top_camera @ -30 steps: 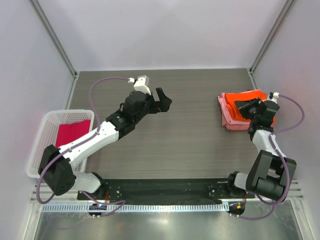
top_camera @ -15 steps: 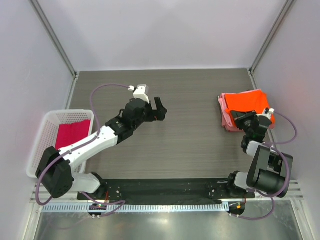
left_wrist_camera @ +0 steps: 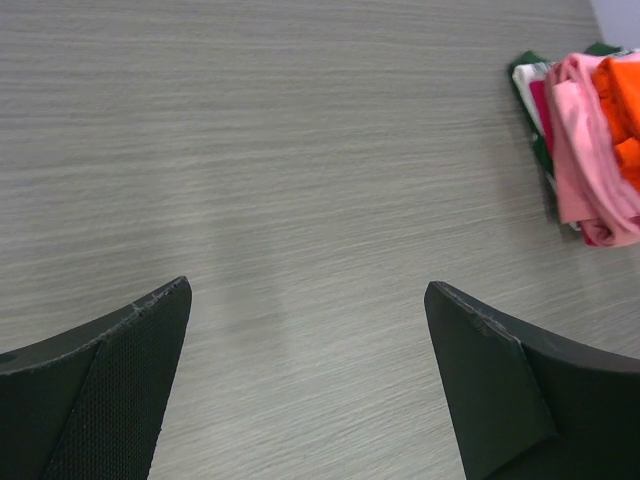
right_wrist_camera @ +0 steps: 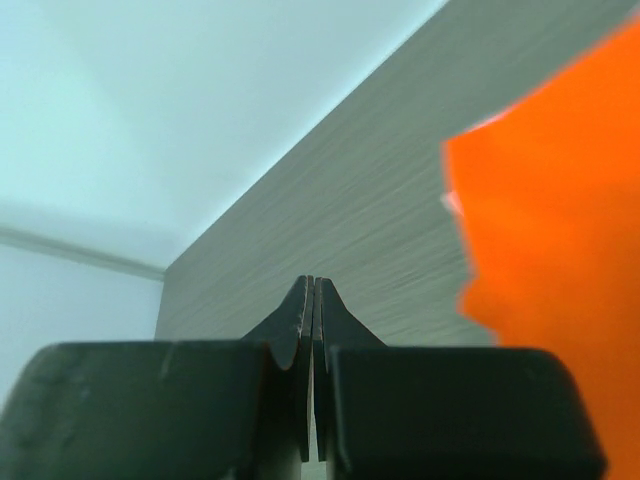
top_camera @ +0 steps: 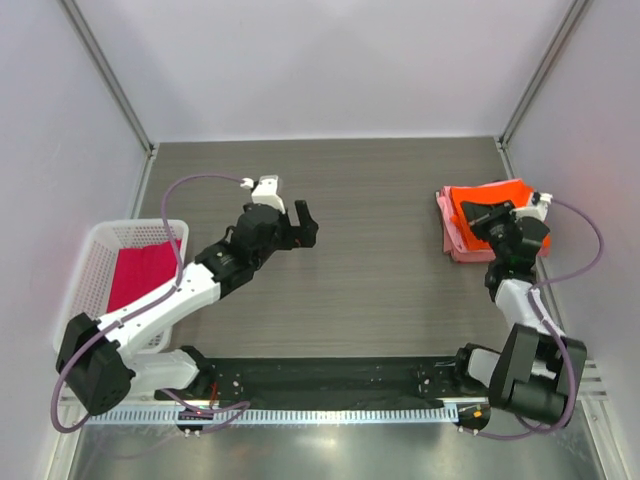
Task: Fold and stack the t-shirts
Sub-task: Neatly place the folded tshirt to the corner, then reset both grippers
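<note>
Magenta t-shirt (top_camera: 145,272) sits in white basket (top_camera: 78,290) at table's left edge, left & nearer of wide-open left gripper (top_camera: 298,226), the closer arm. Right gripper (right_wrist_camera: 308,290) closed, empty, by folded stack (top_camera: 460,245) at right.

Colours on my bench: orange, pinks, grey grain

At three o'clock the orange t-shirt (top_camera: 500,190) is showing bright and plain, the pink t-shirt (top_camera: 455,243) is showing pale, and a dark green strip (left_wrist_camera: 543,155) is peeking out beside them. At nine o'clock the magenta-crimson t-shirt (top_camera: 140,275) is glowing inside my white lattice basket (top_camera: 88,262). The table (top_camera: 400,290) is showing streaked grey wood grain. My left arm (top_camera: 190,290) and right arm (top_camera: 515,295) are wearing white and black, trailing purple cables (top_camera: 200,182). My left gripper (left_wrist_camera: 308,290) and right gripper (right_wrist_camera: 309,290) are showing matt black.
</note>
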You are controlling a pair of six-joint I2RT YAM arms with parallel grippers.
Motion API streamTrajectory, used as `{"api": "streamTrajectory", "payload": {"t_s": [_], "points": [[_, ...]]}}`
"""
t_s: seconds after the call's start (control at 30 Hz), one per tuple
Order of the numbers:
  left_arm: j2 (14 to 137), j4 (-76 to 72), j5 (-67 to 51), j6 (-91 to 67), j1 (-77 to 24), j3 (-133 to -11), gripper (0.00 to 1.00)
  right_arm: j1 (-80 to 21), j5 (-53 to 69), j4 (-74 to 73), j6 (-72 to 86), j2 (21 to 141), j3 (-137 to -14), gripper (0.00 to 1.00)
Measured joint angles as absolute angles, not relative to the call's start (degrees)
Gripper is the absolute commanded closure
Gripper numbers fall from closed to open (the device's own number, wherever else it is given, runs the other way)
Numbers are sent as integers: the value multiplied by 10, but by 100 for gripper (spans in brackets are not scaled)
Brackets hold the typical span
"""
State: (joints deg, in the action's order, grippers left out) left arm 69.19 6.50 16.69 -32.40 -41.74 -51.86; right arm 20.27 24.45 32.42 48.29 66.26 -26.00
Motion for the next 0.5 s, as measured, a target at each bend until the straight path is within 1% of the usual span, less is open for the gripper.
{"api": "streamTrajectory", "payload": {"t_s": [0.1, 0.2, 0.3, 0.37, 0.43, 0.47, 0.5], "points": [[675, 71, 178, -325, -417, -498, 0, 128, 213, 243, 436, 615, -310, 98], [665, 76, 185, -326, -416, -466, 0, 22, 175, 175, 390, 588, -346, 95], [644, 80, 193, -325, -416, -421, 0, -63, 147, 133, 356, 573, -342, 95], [622, 77, 200, -325, -416, -385, 0, -104, 121, 109, 337, 573, -330, 93], [596, 75, 209, -323, -416, -346, 0, -147, 89, 88, 317, 577, -310, 85], [584, 74, 214, -320, -416, -330, 0, -162, 76, 82, 309, 580, -299, 75], [575, 74, 218, -317, -416, -316, 1, -176, 66, 75, 302, 587, -288, 48]]}}
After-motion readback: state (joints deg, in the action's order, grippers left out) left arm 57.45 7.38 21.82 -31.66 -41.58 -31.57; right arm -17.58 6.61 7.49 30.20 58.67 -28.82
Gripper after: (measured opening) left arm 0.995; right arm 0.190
